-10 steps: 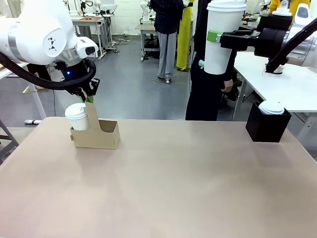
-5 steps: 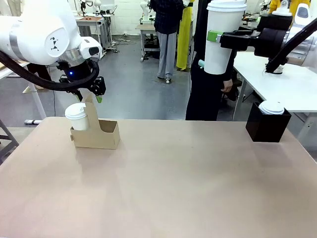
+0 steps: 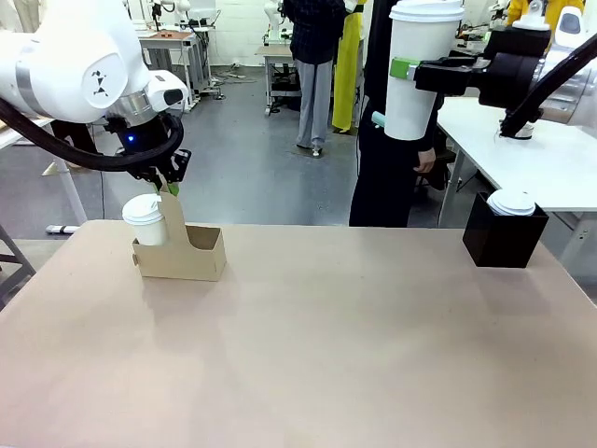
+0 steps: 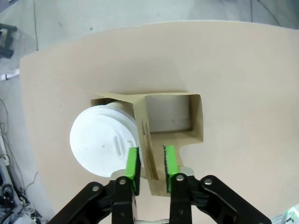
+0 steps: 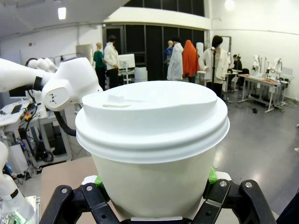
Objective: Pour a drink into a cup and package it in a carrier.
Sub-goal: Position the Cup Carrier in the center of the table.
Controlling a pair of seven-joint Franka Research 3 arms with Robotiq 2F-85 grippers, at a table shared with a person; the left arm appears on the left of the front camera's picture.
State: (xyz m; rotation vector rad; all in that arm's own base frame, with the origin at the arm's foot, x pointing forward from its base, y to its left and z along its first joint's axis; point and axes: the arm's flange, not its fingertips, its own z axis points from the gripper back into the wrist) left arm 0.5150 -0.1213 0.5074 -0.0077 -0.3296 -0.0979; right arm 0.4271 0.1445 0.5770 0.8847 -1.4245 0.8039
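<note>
I find no readable words or numbers; a small black emblem (image 3: 101,84) sits wordless on the left arm (image 3: 56,42).

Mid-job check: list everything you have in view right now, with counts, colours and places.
carrier: one, brown cardboard, table's far left.
carrier cup: one, white, lidded, in the carrier's left slot.
raised cup: one, white, lidded, held high at right.
black box: one, table's far right, white lid on top.
table: one, tan.
people: two, dark tops, beyond the table.
left claw: green pads astride the carrier's handle; grip unclear.
right claw: shut on the raised cup.
</note>
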